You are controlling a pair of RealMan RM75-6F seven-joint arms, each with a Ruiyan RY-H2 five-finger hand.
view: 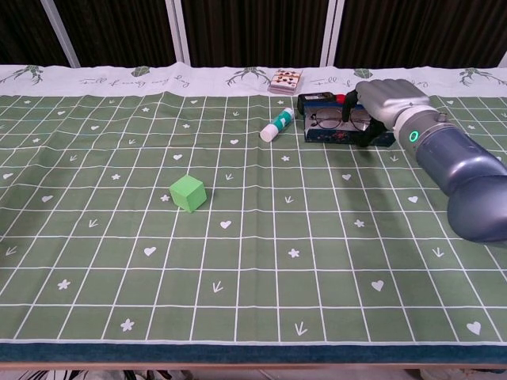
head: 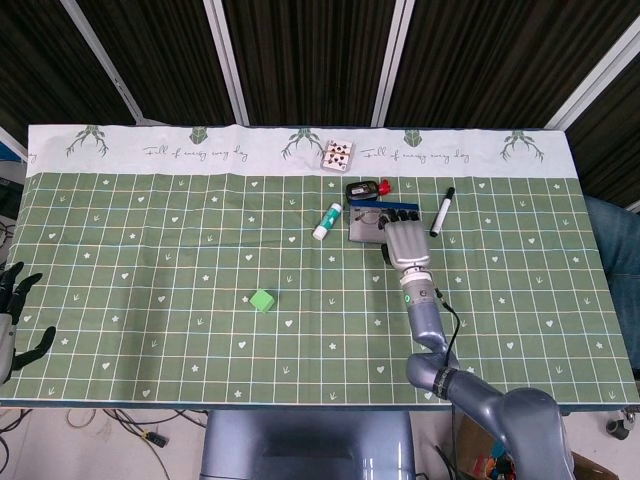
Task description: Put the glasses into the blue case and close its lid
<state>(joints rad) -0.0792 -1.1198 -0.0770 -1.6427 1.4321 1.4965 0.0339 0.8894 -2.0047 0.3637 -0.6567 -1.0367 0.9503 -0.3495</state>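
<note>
Glasses (view: 337, 120) are seen lying in the open blue case (view: 331, 133), just under the right hand (view: 380, 101), fingers (head: 398, 214) curled over them; actual grip cannot be told. Lid closing is under way.

Table: green grid cloth (head: 180, 260), white band at top.
Centre: green cube (head: 261, 300).
Upper centre: glue stick (head: 327, 221), card box (head: 338, 155), blue case (view: 333, 133), marker (head: 442, 211).
</note>
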